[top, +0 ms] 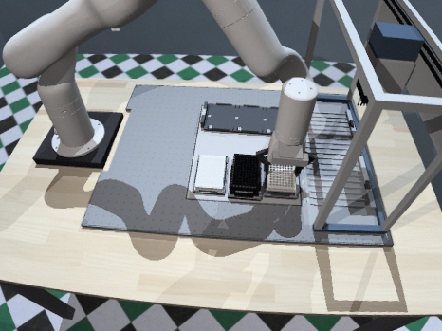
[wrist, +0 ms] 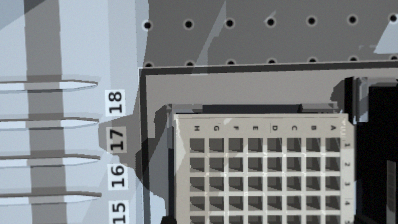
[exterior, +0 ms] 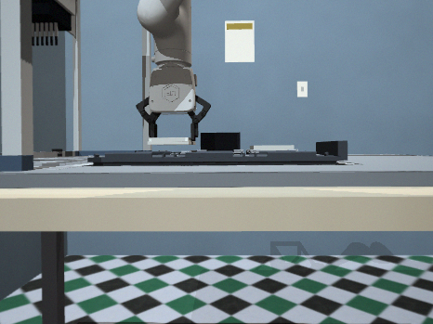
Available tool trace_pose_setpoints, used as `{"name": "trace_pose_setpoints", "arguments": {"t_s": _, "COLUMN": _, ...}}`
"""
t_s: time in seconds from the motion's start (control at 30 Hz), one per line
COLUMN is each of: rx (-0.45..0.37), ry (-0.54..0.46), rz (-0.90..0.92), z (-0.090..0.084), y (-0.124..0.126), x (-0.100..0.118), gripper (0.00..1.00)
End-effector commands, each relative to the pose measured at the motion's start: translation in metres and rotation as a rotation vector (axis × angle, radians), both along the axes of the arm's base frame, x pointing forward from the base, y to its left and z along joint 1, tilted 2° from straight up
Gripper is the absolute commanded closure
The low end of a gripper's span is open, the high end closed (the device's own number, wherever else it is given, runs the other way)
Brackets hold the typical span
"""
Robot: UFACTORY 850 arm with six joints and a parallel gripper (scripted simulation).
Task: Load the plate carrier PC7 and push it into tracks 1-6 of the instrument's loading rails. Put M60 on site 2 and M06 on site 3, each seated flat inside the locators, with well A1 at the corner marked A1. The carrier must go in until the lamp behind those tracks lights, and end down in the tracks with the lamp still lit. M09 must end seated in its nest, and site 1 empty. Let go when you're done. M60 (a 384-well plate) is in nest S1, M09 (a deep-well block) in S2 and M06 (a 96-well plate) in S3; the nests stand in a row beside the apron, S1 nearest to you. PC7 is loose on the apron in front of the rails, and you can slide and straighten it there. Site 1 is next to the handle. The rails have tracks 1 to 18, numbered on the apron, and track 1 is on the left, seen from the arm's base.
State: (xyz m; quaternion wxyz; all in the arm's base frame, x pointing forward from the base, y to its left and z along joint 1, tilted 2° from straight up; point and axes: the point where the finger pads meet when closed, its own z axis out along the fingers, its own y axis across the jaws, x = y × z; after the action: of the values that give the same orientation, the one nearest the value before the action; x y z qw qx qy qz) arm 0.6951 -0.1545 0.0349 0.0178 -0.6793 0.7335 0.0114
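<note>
My gripper (exterior: 171,136) is shut on M06 (top: 283,180), the beige 96-well plate, with one finger on each side. It holds the plate level, just above nest S3 at the rail end of the nest row. In the wrist view M06 (wrist: 265,170) fills the lower right, with column letters H to A along its top edge. M09 (top: 246,174), the black deep-well block, sits in the middle nest. M60 (top: 211,172), the white 384-well plate, sits in the nest nearest the arm base. The dark carrier PC7 (top: 239,118) lies on the apron behind the nests, with its sites bare.
The loading rails (top: 337,156) lie right of the nests under the instrument's white frame (top: 379,95). Track numbers 15 to 18 (wrist: 116,145) show on the apron in the wrist view. A dark pipetting head (top: 395,40) hangs high in the frame.
</note>
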Motion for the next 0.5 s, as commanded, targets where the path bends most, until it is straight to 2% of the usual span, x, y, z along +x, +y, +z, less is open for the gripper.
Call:
{"name": "trace_pose_setpoints", "arguments": {"t_s": 0.0, "rx": -0.001, "ry": -0.002, "rz": 0.0, "z": 0.0037, "y": -0.0004, "x": 0.001, "gripper": 1.0}}
{"name": "trace_pose_setpoints", "arguments": {"t_s": 0.2, "rx": -0.001, "ry": -0.003, "rz": 0.0, "z": 0.0037, "y": -0.0004, "x": 0.0011, "gripper": 1.0}}
{"name": "trace_pose_setpoints", "arguments": {"t_s": 0.47, "rx": -0.001, "ry": -0.002, "rz": 0.0, "z": 0.0137, "y": -0.0008, "x": 0.0009, "gripper": 1.0}}
